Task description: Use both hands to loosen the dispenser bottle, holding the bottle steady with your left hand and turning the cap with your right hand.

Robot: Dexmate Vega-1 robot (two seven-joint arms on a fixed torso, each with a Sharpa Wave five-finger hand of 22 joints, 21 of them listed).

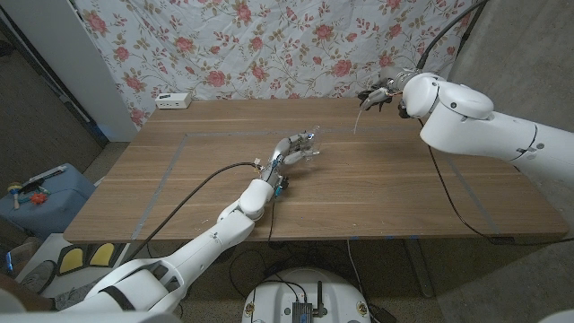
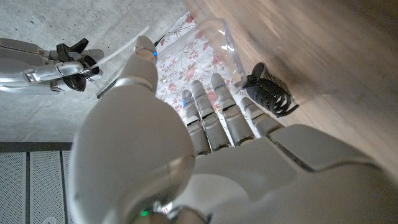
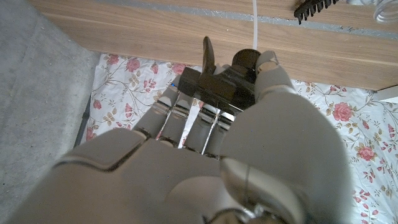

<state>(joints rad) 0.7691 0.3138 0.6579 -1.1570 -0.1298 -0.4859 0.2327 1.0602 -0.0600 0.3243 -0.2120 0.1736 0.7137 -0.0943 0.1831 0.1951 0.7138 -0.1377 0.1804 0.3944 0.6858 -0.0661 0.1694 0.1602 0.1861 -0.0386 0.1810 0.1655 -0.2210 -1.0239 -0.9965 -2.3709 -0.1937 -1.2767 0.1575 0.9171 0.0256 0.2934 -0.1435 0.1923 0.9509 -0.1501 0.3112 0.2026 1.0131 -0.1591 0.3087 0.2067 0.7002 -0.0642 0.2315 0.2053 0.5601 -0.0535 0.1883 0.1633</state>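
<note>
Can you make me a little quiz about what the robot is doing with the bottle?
1. True or false: the pump cap is still screwed onto the clear bottle.
2. Which hand holds the bottle: A left hand, B right hand?
3. Fill in: a black hair ____ lies on the wooden table beside the bottle.

Key: 1 false, it is off and held up by the right hand. 2 A. 3 clip.

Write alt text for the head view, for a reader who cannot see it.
Over a wooden table, the left hand grips a clear plastic bottle at mid-table, while the raised right hand holds the black pump cap, its thin white tube hanging free. A floral curtain hangs behind.
</note>
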